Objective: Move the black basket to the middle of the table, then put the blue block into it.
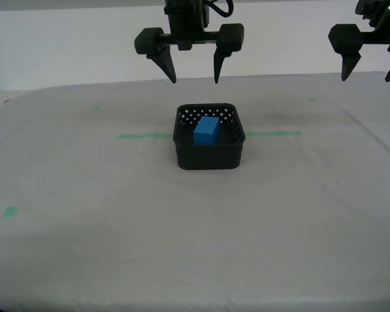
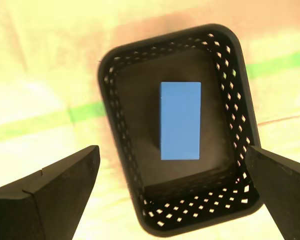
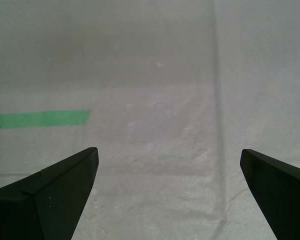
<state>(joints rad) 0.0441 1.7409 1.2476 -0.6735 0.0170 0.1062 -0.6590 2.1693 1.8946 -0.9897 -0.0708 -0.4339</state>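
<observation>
The black basket [image 1: 208,156] stands in the middle of the table [image 1: 182,247], on the green tape line [image 1: 143,136]. The blue block [image 1: 207,131] lies inside it. My second gripper [image 1: 195,80] hangs open and empty high above the basket's far side. In the second wrist view the basket [image 2: 190,215] and the block [image 2: 180,120] lie straight below my open second gripper [image 2: 172,150]. My first gripper [image 1: 367,78] is open and empty, raised at the exterior view's right. In the first wrist view my first gripper [image 3: 167,150] looks at bare cloth only.
A small green tape mark [image 1: 10,211] sits at the exterior view's left and another [image 1: 313,99] at the far right. The end of the tape line [image 3: 40,119] shows under my first gripper. The whitish-grey cloth runs wide around the basket.
</observation>
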